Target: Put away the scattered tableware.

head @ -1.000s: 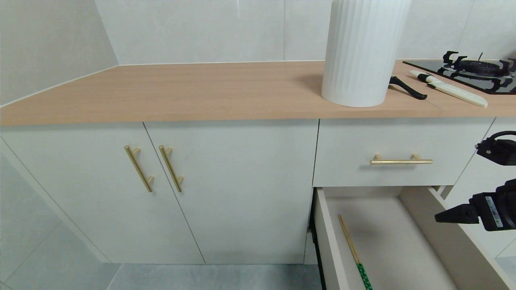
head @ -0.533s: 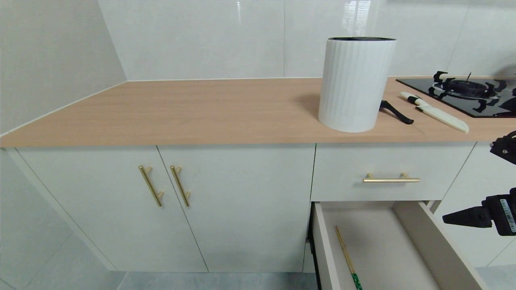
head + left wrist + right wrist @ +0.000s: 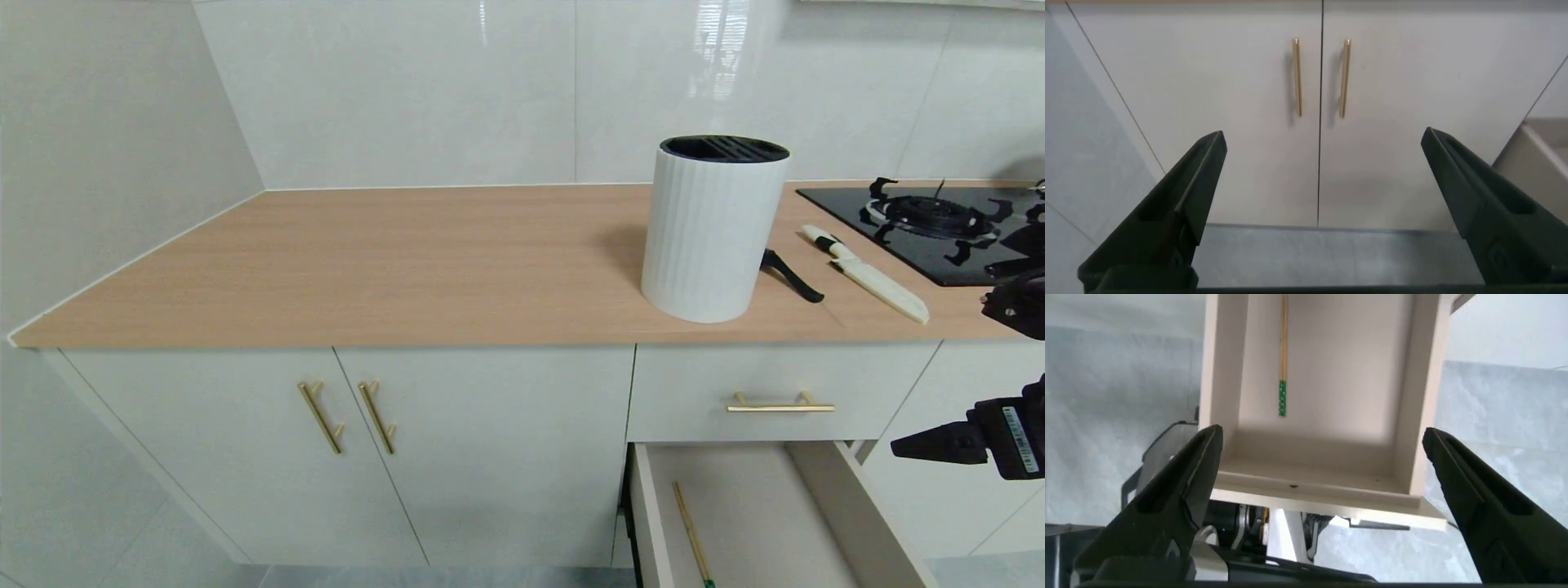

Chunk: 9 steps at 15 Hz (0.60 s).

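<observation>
Chopsticks (image 3: 691,531) are lying in the open drawer (image 3: 857,523); white knife (image 3: 869,273) and black-handled tool (image 3: 790,278) are waiting on bench (image 3: 408,261) by knife block (image 3: 710,237). Head camera is rising, likely targeting those next; left pincer (image 3: 1323,139) and right pincer (image 3: 1320,434) are gaping apart, empty.

A domestic kitchen: a wood-topped counter (image 3: 408,261) runs along a pale tiled wall (image 3: 408,90), a gas hob (image 3: 931,224) at its right end, a knife block (image 3: 706,233) and knife (image 3: 869,274) on top, white cupboards (image 3: 490,457) with brass handles (image 3: 320,416) and an open drawer (image 3: 853,514) beneath.
</observation>
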Tool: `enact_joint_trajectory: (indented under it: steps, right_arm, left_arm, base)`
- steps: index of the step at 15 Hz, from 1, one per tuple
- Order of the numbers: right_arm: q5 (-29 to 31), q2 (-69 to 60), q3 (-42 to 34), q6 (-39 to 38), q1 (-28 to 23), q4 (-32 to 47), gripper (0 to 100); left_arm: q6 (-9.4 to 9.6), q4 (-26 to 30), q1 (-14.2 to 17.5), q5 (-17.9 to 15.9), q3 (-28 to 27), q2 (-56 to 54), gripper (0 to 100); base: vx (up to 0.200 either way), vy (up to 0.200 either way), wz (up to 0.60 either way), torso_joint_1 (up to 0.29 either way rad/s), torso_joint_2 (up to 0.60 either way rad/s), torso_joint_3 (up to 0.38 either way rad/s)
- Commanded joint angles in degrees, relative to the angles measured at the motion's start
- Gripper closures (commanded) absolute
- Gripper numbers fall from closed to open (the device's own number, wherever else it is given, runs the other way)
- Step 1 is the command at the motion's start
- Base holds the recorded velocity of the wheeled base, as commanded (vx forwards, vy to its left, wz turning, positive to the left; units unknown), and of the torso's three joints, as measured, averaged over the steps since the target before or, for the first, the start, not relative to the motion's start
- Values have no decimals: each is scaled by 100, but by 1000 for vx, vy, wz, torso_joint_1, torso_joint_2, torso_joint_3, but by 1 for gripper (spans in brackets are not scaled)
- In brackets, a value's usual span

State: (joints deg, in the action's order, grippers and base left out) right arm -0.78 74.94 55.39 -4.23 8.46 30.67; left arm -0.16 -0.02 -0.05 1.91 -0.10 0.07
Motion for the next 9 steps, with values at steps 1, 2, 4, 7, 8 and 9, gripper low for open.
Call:
enact_joint_trajectory:
  steps: [1, 2, 4, 7, 8, 9]
  right_arm:
    - [-1, 30, -37, 1, 7, -26, 0]
    - [-1, 30, -90, 1, 7, -132, 0]
    - [-1, 39, -152, 1, 15, -202, 0]
    - [-19, 74, -451, 256, 24, -677, 0]
    - [-19, 135, -486, 344, 24, -931, 0]
    - [-19, 425, -451, 564, -37, -1459, 0]
  left_arm:
    - [-2, -6, -4, 2, 1, 1, 0]
    - [-2, -6, -4, 2, 1, 1, 0]
    - [-2, -6, -4, 2, 1, 1, 0]
    - [-2, -6, -4, 2, 1, 1, 0]
    - [-2, -6, -4, 2, 1, 1, 0]
    - [-2, -6, -4, 2, 1, 1, 0]
  base:
    - [0, 0, 0, 212, -486, -276]
    - [0, 0, 0, 217, -481, -261]
    - [0, 0, 0, 232, -500, -273]
    - [0, 0, 0, 176, -386, -206]
    - [0, 0, 0, 66, -134, -66]
    - [0, 0, 0, 32, -76, -36]
